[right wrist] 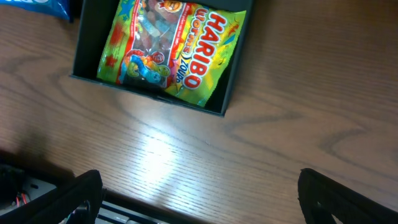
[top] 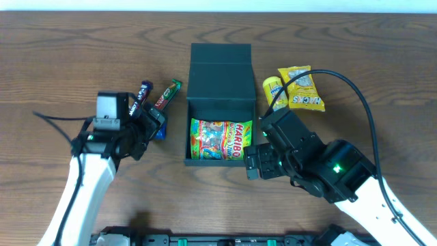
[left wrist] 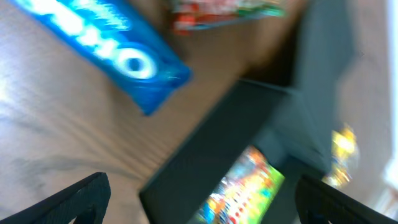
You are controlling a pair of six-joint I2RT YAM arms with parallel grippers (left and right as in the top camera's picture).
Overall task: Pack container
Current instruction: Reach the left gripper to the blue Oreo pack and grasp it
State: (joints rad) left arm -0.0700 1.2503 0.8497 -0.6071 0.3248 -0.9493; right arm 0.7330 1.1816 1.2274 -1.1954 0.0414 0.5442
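Your container (top: 220,108) sits at the middle of the worktop (top: 68,55), roughly midway between the near and far edges, with its flap lid (top: 220,68) laid open flat toward the far edge. A Haribo bag (top: 220,140) lies face up inside and covers most of the floor. Your left gripper (top: 151,121) hangs just off the container's left wall with its fingers (left wrist: 93,194) spread wide and nothing between them. A blue Oreo packet (top: 160,131) lies on the wood directly beside it, between that gripper and the container. Past it toward the far edge lie a dark snack bar (top: 143,92) and a red-and-green bar (top: 167,94), set at an angle, close together. Your right gripper (top: 254,161) hangs at the container's near right corner, likewise released, with fingers (right wrist: 81,194) apart over bare wood. The right wrist view shows the container's near wall ahead of it. Right of the lid lie a yellow Hacks packet (top: 302,89) and a smaller yellow packet (top: 272,89), touching each other. The right arm's black cable (top: 341,78) arcs over that spot. The left wrist view is blurred, so fine detail there cannot be told.
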